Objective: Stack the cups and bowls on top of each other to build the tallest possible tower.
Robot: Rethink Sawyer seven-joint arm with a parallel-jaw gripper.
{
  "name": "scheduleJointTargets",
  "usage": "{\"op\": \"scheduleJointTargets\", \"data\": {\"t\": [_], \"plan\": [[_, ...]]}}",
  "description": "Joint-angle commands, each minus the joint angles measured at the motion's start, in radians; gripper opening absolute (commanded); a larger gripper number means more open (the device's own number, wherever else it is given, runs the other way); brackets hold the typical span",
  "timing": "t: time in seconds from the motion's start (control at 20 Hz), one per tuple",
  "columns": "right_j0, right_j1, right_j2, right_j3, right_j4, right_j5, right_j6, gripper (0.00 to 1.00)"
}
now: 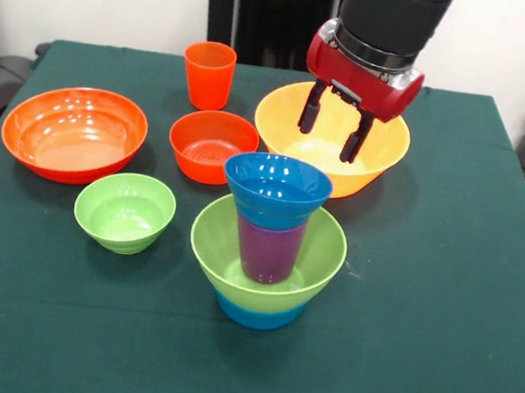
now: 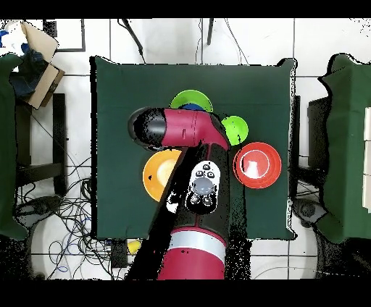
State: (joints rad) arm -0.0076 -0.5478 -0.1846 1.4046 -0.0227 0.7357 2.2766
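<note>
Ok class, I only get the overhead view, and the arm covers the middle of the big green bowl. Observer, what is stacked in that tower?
Observer: From the front, the tower is a light blue bowl, a light green bowl nested on it, a purple cup standing in that, and a dark blue bowl on top.
Operator: Is the claw holding anything?
Observer: No. The claw hangs open and empty above the gap between the large yellow bowl and the tower.
Operator: Any cup standing loose?
Observer: An orange cup stands upright behind the medium red-orange bowl.
</note>
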Motion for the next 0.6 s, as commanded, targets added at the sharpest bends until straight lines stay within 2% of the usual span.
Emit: {"op": "scheduleJointTargets", "data": {"t": [0.05, 0.6], "plan": [[-0.033, 0.023, 0.078, 0.069, -0.063, -0.059, -0.037, 1.00], [-0.044, 0.023, 0.082, 0.073, -0.077, -0.078, -0.051, 1.00]]}}
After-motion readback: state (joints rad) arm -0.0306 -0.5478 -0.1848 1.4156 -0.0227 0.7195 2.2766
